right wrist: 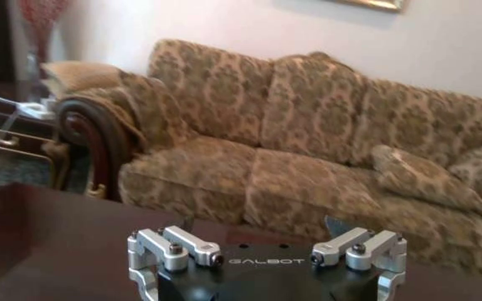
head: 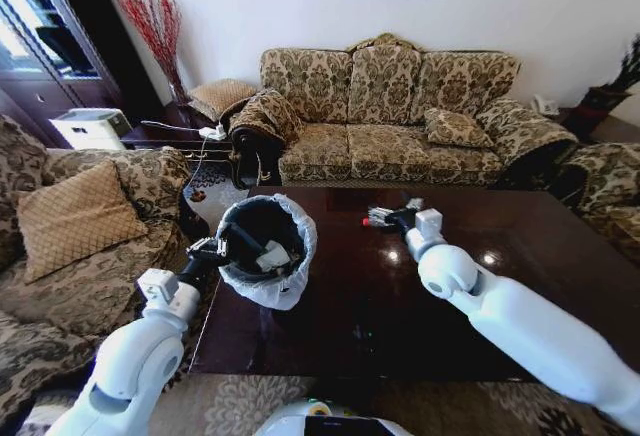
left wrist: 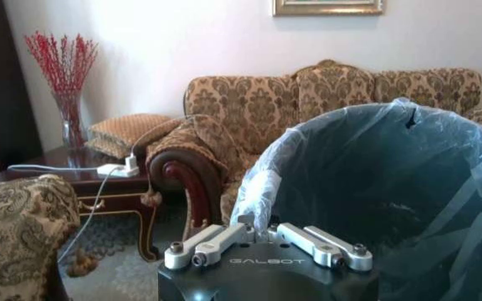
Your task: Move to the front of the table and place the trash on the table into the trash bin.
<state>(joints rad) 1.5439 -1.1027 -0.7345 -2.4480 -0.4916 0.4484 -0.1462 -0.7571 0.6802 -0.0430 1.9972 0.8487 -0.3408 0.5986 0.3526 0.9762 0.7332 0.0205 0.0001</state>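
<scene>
Spanning most of the head view, the table (head: 400, 306) shows a glossy dark mahogany top that mirrors the room lights. At its left edge, near the far left corner, the trash bin (head: 262, 248) is held tilted, its black inside turned toward the camera and a translucent white bag folded over the rim. The left gripper (head: 218, 251) is clenched on the bin's left rim; the left wrist view shows its fingers (left wrist: 224, 241) drawn together against the bag, with the bin (left wrist: 375, 188) just beyond them. The right gripper (head: 385, 218) hangs over the far edge of the table, well to the right of the bin, with a small red-tipped item (head: 366, 223) at its tip; whether it is the trash I cannot tell. The right wrist view shows the finger links (right wrist: 178, 248) spread apart; the gripper is open.
</scene>
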